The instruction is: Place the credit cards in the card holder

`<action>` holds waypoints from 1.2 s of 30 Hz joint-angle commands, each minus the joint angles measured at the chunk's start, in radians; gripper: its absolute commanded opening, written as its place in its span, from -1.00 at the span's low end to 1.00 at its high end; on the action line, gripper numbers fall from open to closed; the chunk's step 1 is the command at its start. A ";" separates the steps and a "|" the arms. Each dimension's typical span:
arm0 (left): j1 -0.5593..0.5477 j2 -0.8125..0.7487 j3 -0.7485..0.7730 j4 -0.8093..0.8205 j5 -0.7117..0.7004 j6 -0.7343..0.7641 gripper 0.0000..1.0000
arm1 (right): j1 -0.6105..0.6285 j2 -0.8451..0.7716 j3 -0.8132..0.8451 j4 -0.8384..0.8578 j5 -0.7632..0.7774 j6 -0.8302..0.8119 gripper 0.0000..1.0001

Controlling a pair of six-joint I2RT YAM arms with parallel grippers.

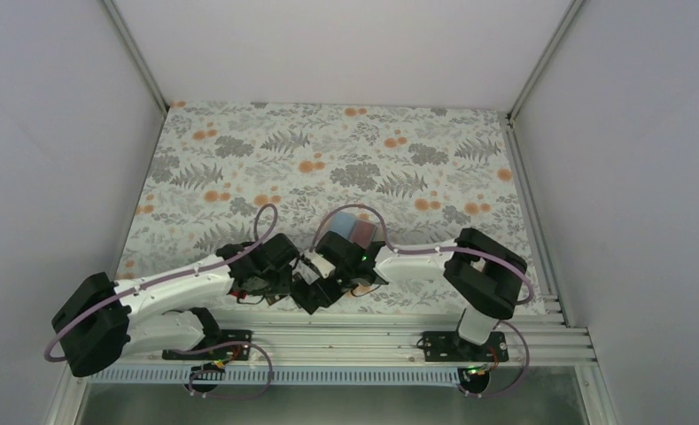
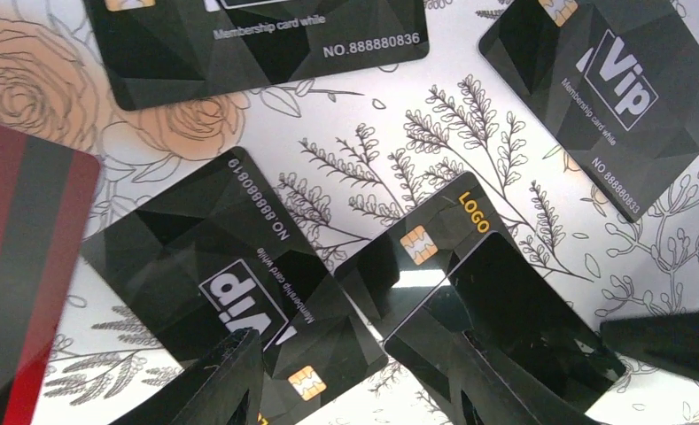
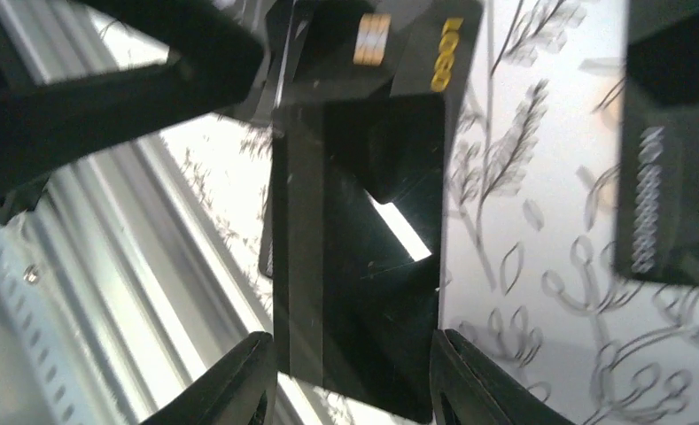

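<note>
Table (image 1: 239, 150), flowered cloth: both my arms meet at the near middle, low over the work. Card holder (image 1: 354, 228) lies just on the far side of my right wrist, blue showing with a reddish patch; too small to tell whether it lies fully open. Credit cards (image 2: 239, 274) are scattered flat on the cloth by the near edge, beneath both grippers, some overlapping. Judgement: thin, stiff, light, glossy. Lying flat they offer no face to pinch, so the edges are the only hold, and a slick card may skate or spring free under a squeeze. Right gripper (image 3: 350, 354): jaws about half apart, one at each long edge of the plain black card (image 3: 354, 257); I cannot tell whether they pinch it or merely straddle it. Best hold, I judge, is across those long edges near one short end, leaving the other end free to enter a pocket. Left gripper (image 2: 350, 372): jaws about half apart, gripping nothing; one finger overlaps a corner of the plain black card, touching or just above it, I cannot tell. In the way: the logo card (image 2: 425, 248), partly under the plain black card's end; the metal rail (image 3: 151, 266) close on the near side; my left gripper crowding the same card. A red card (image 2: 18, 257) lies apart at the edge of the left wrist view.
</note>
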 commanded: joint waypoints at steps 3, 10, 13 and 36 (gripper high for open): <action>-0.016 0.044 -0.001 0.063 0.021 0.013 0.04 | 0.011 -0.047 -0.061 -0.006 -0.094 0.032 -0.10; -0.021 0.071 0.014 0.112 0.024 0.040 0.03 | 0.011 -0.101 -0.108 0.103 -0.230 0.096 -0.09; -0.021 0.087 0.021 0.135 0.020 0.060 0.03 | 0.011 -0.124 -0.126 0.122 -0.241 0.127 -0.10; -0.017 0.248 0.056 0.304 0.127 0.268 -0.06 | 0.131 -0.347 -0.423 0.445 -0.043 1.035 0.29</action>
